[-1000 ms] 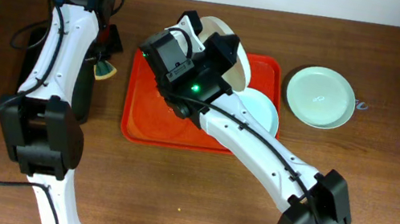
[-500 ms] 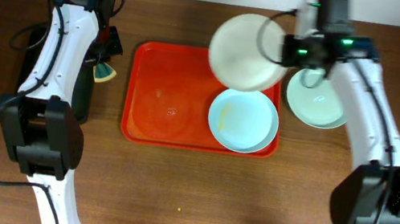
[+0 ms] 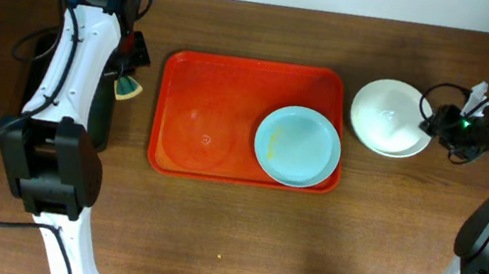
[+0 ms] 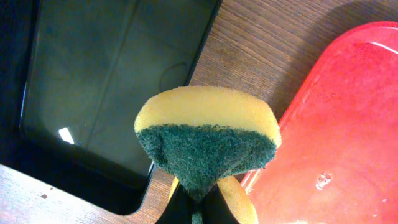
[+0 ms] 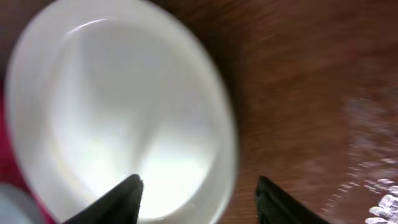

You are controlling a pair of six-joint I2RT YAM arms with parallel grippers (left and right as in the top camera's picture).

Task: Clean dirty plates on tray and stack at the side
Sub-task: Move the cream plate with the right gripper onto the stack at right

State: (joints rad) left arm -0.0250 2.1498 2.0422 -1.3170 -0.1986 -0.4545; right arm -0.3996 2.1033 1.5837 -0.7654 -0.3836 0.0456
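Observation:
The red-orange tray lies mid-table with one mint-blue plate in its right half, a yellowish smear on its left side. A white plate rests on the table right of the tray. My right gripper is at that plate's right edge. In the right wrist view the gripper stands open, its fingers straddling the white plate's rim without holding it. My left gripper hovers by the tray's left edge. It is shut on a yellow-and-green sponge.
A black tray sits on the far left under the left arm, seen also in the left wrist view. A small round mark shows on the red tray's floor. Cables trail by the right arm.
The right arm swung the white plate from over the tray to the right and set it down where a mint plate lay, then opened. The left arm has not moved.

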